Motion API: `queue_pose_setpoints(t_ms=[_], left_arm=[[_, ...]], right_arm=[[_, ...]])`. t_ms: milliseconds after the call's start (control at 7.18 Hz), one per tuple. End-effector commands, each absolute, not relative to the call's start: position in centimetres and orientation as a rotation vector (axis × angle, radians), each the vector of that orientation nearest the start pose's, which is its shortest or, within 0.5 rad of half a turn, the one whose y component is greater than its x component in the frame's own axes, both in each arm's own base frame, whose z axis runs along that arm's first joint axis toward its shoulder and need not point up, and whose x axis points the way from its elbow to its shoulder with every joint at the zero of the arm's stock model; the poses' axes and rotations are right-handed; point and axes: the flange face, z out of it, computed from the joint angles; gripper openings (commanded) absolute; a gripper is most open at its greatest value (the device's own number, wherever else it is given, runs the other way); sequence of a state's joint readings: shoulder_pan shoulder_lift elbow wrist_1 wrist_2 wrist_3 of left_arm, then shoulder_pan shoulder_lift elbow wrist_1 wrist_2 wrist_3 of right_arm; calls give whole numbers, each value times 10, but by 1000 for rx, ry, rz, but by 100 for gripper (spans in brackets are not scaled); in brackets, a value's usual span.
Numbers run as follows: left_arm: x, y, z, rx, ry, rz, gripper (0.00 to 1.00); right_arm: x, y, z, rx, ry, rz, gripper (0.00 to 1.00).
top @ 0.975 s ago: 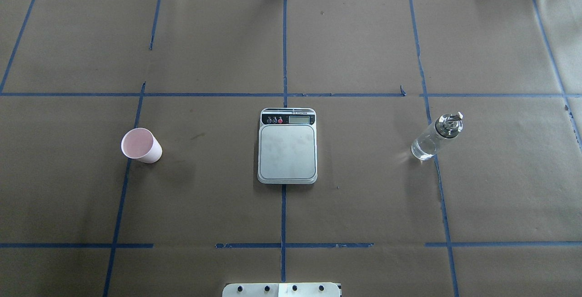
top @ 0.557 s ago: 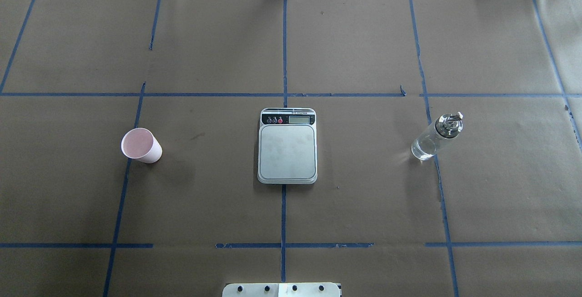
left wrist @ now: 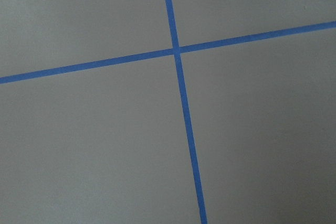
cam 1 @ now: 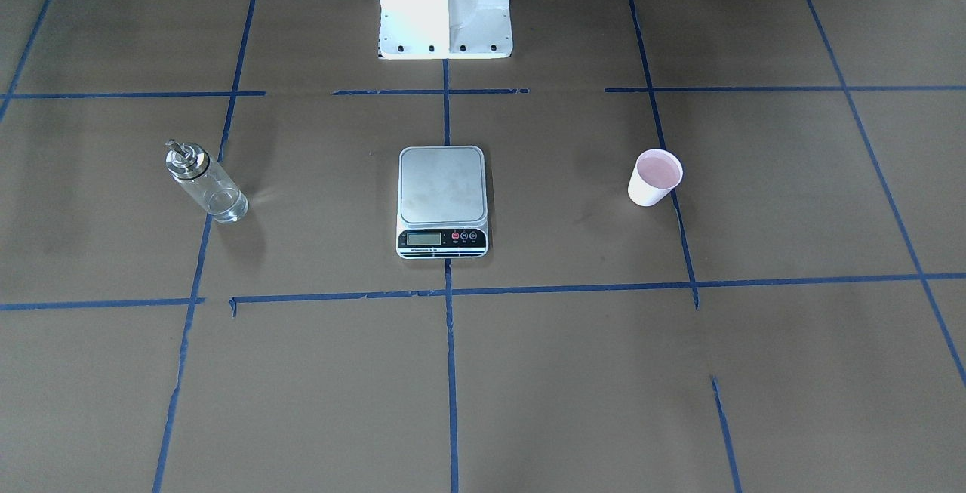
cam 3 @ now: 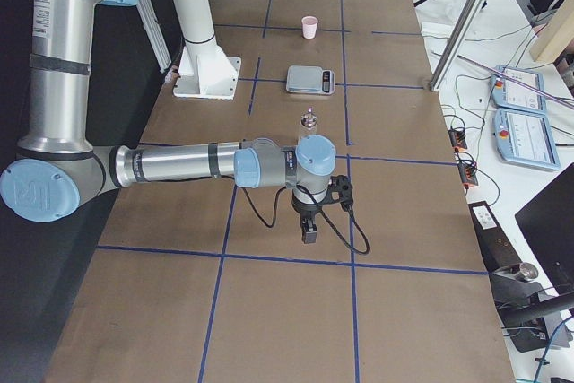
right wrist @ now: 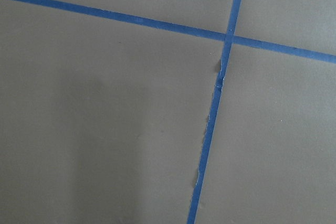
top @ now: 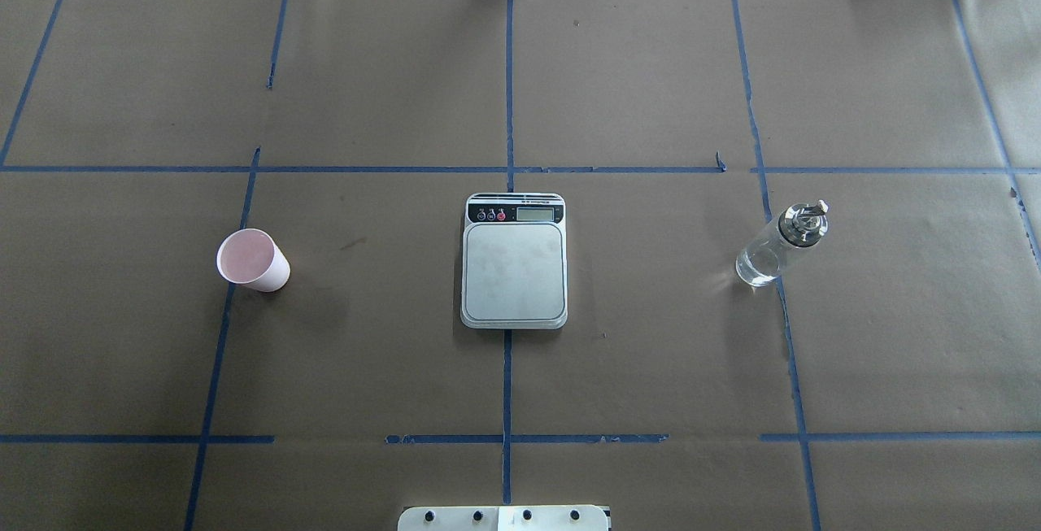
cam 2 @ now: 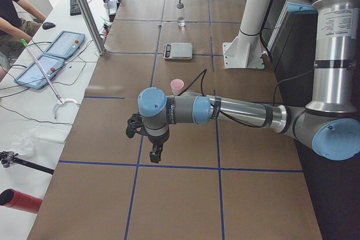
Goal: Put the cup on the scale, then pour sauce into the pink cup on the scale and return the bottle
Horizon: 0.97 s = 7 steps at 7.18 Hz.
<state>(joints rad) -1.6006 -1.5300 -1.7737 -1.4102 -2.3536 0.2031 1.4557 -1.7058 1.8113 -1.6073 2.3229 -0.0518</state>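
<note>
A: Which step is the robot on?

B: Step 1, and it looks not yet begun. The cup [top: 253, 261] stands upright on the bench [top: 651, 368], well left of the scale [top: 514, 271], whose platform is bare. The bottle [top: 777, 246] stands well right of the scale, spout up.

A: And the arms?

B: Neither shows in the overhead or front views, only in the side views. The left gripper [cam 2: 153, 153] hangs over the bench's left end, pointing down, well apart from the cup. The right gripper [cam 3: 308, 230] does likewise at the right end, apart from the bottle. Both wrist cams show only blue tape [left wrist: 178, 51] crossings on brown paper.

A: Fingers wide or narrow?

B: Can't tell for either, they're too small in those views. Neither has the cup or bottle, since both stand free.

A: Next move?

B: Prob. the left arm, being nearer, reaches in to the cup w/ fingers spread past its wall. It'd need a light squeeze, as thin paper likely buckles. Then lift and set the cup down at platform ctr. The bottle is the right arm's job after.
</note>
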Motion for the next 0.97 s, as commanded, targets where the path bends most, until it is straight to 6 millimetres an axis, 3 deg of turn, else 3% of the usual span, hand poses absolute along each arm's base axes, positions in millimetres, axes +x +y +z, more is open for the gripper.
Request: queue_pose_setpoints(t_ms=[0,279,557,836], left_arm=[[-76,-470,597,91,792,165,100],[-72,-465,584,108,897,144,100],[-71,-470,585,108,904,144,100],[-68,-475,571,182,898,177,100]], right_arm=[[15,-442,606,46,-754,-185,100],[15,-442,605,47,-756,-186,100],[7,-442,603,38,-793,-195,100],[-2,-444,601,36,-794,-213,100]])
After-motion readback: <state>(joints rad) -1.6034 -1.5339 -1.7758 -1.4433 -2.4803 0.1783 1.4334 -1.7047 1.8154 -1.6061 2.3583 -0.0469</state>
